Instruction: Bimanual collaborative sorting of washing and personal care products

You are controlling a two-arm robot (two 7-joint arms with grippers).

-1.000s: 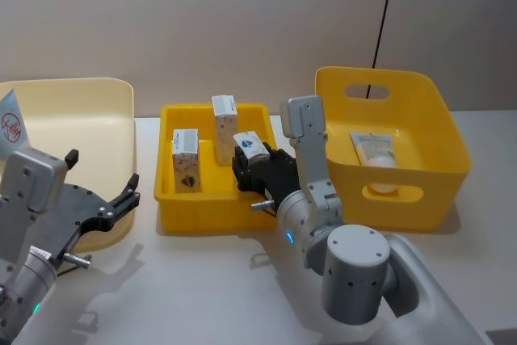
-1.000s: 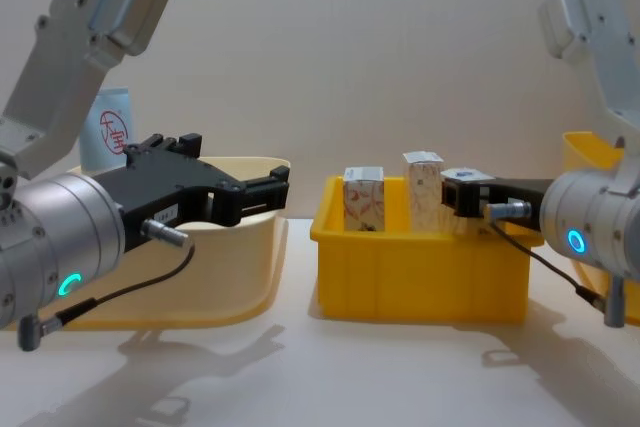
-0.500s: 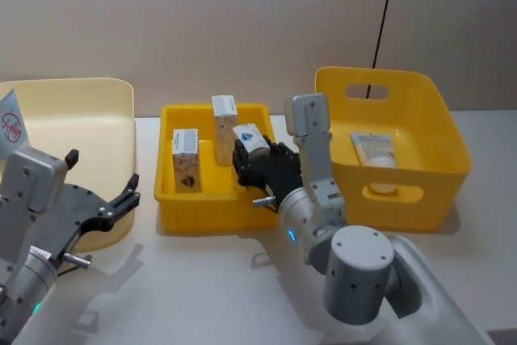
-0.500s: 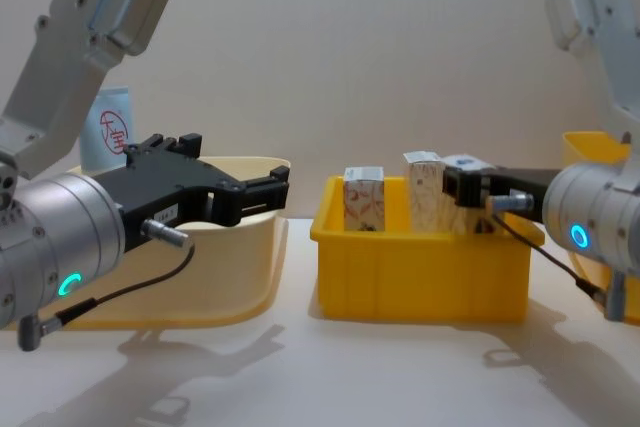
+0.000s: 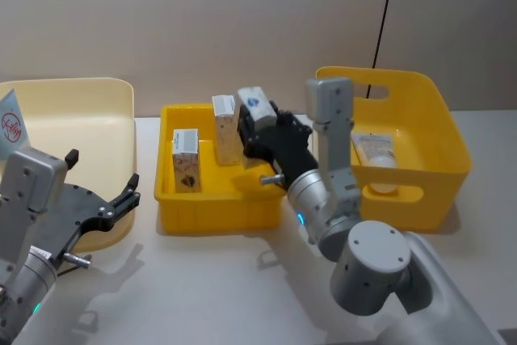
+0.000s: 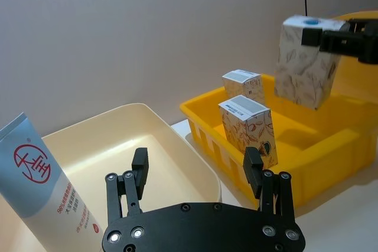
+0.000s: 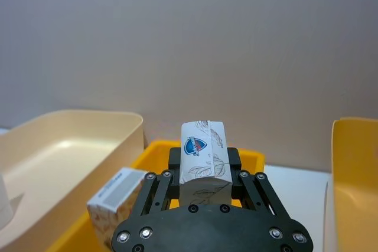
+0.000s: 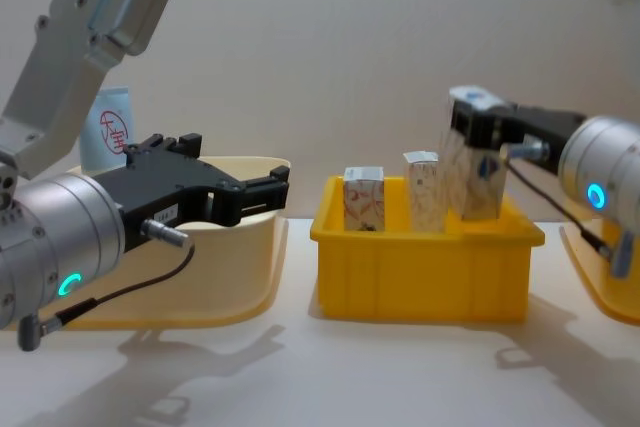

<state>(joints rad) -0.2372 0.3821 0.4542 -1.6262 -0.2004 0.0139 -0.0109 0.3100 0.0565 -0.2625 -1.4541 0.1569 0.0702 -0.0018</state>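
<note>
Lifted since a sec ago: carton (image 8: pixel 474 160) now above yellow tray (image 8: pixel 425 267), long axis approx upright, clamped between right gripper (image 7: pixel 199 176) fingers; left gripper (image 6: pixel 196 176) spread wide, idle at 9 o'clock

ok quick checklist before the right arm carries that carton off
1. Grip: right gripper shut on the carton: ok.
2. Lift: carton raised above the middle bin floor, its bottom near rim height in the chest view: cannot tell if fully clear.
3. Neighbours: two cartons upright in the bin: ok.
4. Left gripper open, hovering by the cream bin, out of the way: ok.
5. Right bin holds a tube, with room beside it: ok.
</note>
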